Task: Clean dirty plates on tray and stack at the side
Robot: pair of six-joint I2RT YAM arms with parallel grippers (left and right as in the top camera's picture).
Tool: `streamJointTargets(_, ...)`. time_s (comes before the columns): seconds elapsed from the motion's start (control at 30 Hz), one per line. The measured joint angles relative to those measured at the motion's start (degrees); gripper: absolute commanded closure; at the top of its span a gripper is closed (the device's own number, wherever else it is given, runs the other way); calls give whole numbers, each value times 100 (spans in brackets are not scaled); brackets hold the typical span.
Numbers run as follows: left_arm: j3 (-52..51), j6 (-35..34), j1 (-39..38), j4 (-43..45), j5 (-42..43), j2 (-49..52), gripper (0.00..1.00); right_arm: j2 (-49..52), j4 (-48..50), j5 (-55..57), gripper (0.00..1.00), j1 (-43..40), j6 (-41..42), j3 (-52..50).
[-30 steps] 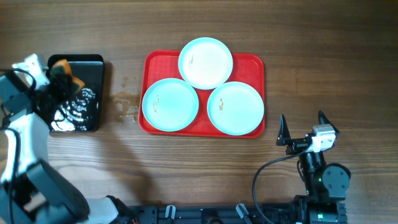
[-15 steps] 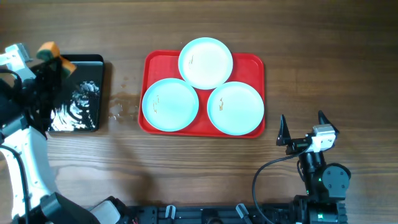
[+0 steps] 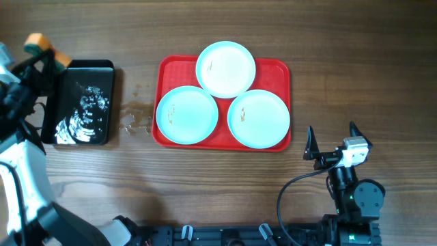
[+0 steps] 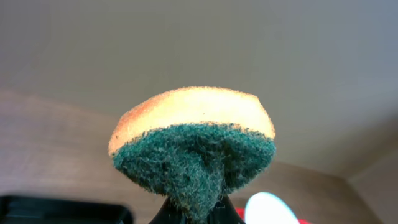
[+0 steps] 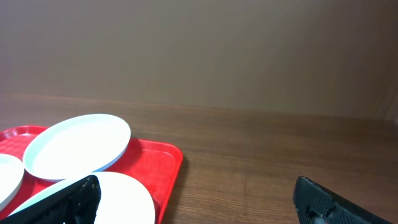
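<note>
Your left gripper (image 3: 46, 56) is clamped on a sponge (image 4: 193, 146), orange foam behind and green scrub face towards the wrist camera. It sits raised at the far left of the table (image 3: 205, 184), over the outer edge of the black tray (image 3: 85, 64). That tray has white foam in it.

The plates all lie to the right of this gripper, well apart from it. On the way across are the black tray, then a wet patch (image 3: 136, 119) on the wood, then the rim of the red tray (image 3: 273, 65). Nothing tall blocks the path.

The red tray's long axis runs left to right. The plates are round, so approach angle is free.

- **Nearest plate:** the front left plate (image 3: 186, 115), with a small brown mark near its left side.
- **Next:** the far plate (image 3: 226, 69), overlapping the tray's back rim.
- **Farthest from the sponge:** the front right plate (image 3: 258, 119).

All three look close-packed, edges touching or nearly so.

Your right gripper (image 3: 333, 133) is wide open and empty, parked just beside the tray's front right corner. It is nearer the front right plate but carries no sponge, so the left arm probably does the wiping.
</note>
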Motion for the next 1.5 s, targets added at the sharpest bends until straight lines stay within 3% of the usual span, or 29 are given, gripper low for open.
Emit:
streamJointTargets(0.1,118,168,-13,-1021,-39,-87,96,0,0,0,0,0,0,0)
streamJointTargets(0.2,125,861,-22,-2531,-820,369,96,0,0,0,0,0,-2,0)
streamJointTargets(0.27,74,1202,-9,-2855,-1202,890,96,0,0,0,0,0,-2,-2)
streamJointTargets(0.4,-44,1440,188,-2337,-789,1217,96,0,0,0,0,0,0,-2)
streamJointTargets(0.53,20,619,374,-730,111,728,96,0,0,0,0,0,0,0)
streamJointTargets(0.6,48,251,372,-433,306,505,96,0,0,0,0,0,0,0)
streamJointTargets(0.67,63,85,369,-485,413,358,96,0,0,0,0,0,0,0)
streamJointTargets(0.7,114,87,369,-914,334,321,96,0,0,0,0,0,0,0)
streamJointTargets(0.8,109,417,332,-2212,-385,404,96,0,-2,0,0,0,0,0)
streamJointTargets(0.9,9,874,258,-2717,-1156,745,96,0,0,0,0,0,0,0)
streamJointTargets(1.0,-85,1067,260,-2415,-1370,975,96,0,0,0,0,0,0,0)
streamJointTargets(1.13,-83,525,354,-1182,-793,651,96,0,0,0,0,0,0,0)
streamJointTargets(1.2,-24,391,321,-1493,-800,302,96,0,0,0,0,0,0,0)
streamJointTargets(1.3,4,518,153,-2463,-1731,330,96,0,0,0,0,0,0,-2)
streamJointTargets(1.37,-48,546,74,-2599,-2022,614,96,0,0,0,0,0,0,0)
streamJointTargets(1.47,-190,389,46,-1663,-1248,903,96,0,0,0,0,0,-2,-2)
streamJointTargets(1.5,-214,63,48,-761,-686,881,96,0,0,0,0,0,-2,-2)
